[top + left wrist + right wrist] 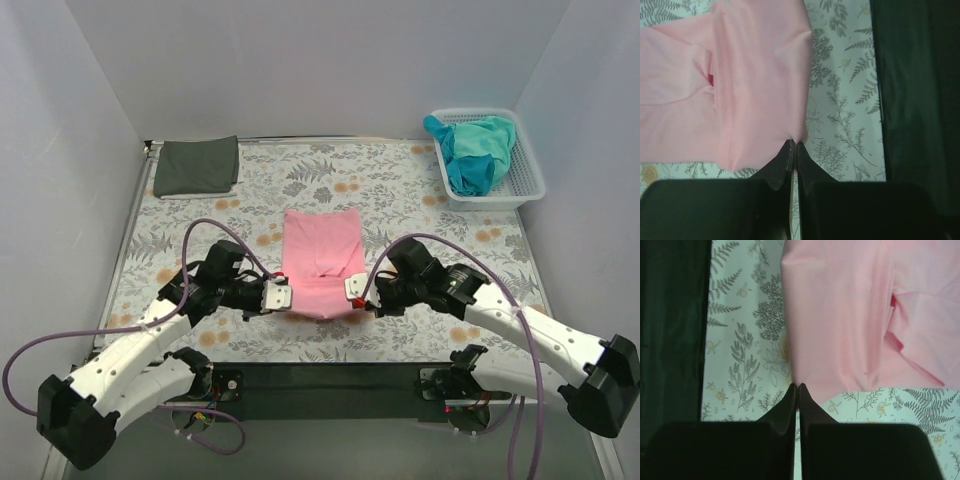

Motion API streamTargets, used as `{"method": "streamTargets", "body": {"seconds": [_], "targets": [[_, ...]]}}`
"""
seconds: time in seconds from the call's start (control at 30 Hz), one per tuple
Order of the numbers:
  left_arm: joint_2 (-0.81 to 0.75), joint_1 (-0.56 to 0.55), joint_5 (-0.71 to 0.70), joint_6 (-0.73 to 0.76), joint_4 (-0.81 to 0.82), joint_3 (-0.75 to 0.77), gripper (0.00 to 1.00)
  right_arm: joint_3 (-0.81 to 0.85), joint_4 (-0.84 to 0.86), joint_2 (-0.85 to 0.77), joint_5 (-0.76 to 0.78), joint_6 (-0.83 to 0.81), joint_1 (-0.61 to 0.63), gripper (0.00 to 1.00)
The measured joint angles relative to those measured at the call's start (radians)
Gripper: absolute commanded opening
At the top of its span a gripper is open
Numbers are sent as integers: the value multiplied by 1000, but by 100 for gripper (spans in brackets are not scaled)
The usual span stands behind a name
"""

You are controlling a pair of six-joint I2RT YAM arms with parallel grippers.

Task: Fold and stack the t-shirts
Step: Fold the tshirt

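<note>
Setting: robot test cell, probably lab.
- Plain pale panels point(330, 60) enclose table on 3 sides.
- Left arm point(130, 365), right arm point(540, 330) fixed at black base plate point(330, 378), near edge.
- Purple cables point(60, 345) loop loose.
- Floral tablecloth point(400, 180) covers work surface.

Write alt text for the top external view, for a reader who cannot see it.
A partly folded pink t-shirt lies on a floral tablecloth, the left hand and right hand shut on its near corners. A folded dark grey t-shirt sits far left; a teal t-shirt is heaped in a white basket far right.
</note>
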Motion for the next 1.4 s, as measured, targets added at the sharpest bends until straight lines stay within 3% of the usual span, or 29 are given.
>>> {"method": "streamTargets", "body": {"seconds": [0.37,0.7,0.97,1.4], "targets": [[-134,-3,127,-47,-280,182,0,130,-125,-108,-55,31,50,1],[-116,-3,79,-127,-263,186,0,154,-141,-60,-24,-40,40,1],[-89,23,65,-154,-220,199,0,209,-141,11,-50,-126,-59,1],[133,263,158,-179,-220,297,0,320,-141,213,-154,-208,-200,1]]}}
